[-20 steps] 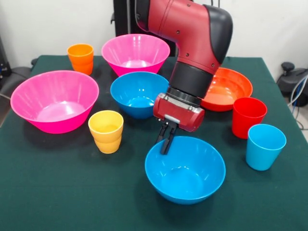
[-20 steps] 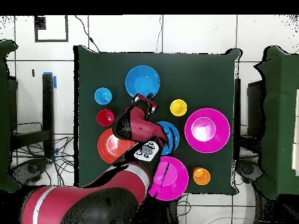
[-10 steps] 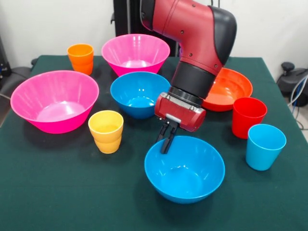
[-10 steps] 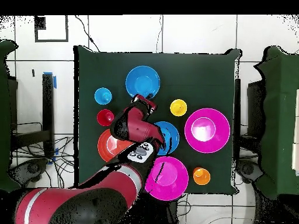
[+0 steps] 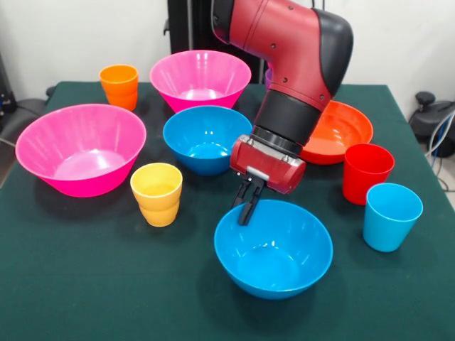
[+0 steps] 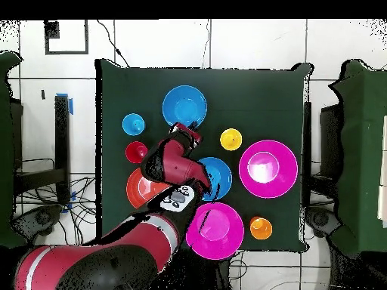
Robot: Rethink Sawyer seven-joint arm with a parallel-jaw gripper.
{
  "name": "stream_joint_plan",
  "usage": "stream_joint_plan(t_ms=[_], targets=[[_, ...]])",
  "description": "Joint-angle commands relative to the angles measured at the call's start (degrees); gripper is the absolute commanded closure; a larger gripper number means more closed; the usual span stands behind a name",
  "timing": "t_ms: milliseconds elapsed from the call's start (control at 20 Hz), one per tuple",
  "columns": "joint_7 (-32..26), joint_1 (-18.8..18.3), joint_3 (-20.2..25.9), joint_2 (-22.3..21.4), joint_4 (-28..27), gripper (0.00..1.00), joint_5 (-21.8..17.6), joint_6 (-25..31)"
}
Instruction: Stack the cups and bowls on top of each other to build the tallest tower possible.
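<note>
My gripper [image 5: 245, 213] is shut on the far rim of the nearest blue bowl [image 5: 274, 250], one finger inside the bowl and one outside. From overhead the gripper [image 6: 184, 128] meets that bowl [image 6: 184, 106] at its lower edge. A second blue bowl [image 5: 205, 138] stands just behind, partly under my arm. Round about stand two pink bowls [image 5: 80, 148] [image 5: 200, 77], an orange-red bowl [image 5: 341, 128], and yellow [image 5: 157, 193], orange [image 5: 119, 85], red [image 5: 366, 172] and light blue [image 5: 391, 216] cups. No tower shows; each piece stands alone.
The green table cloth [image 5: 85, 284] has free room along its near edge. My arm [image 6: 170, 162] covers part of the orange-red bowl [image 6: 140, 189] and the second blue bowl [image 6: 219, 177] in the overhead view.
The held blue bowl has risen very slightly. The arm's upper links have swung a little towards the right of the front view. The gripper stays shut on the rim.
</note>
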Motion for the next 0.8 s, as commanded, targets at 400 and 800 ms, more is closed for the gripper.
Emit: stream_joint_plan(t_ms=[400,800], targets=[[6.4,-0.3,3.8,5.8,3.8,1.0,0.3,8.5],[6.7,-0.8,4.1,5.8,4.5,1.0,-0.2,7.9]])
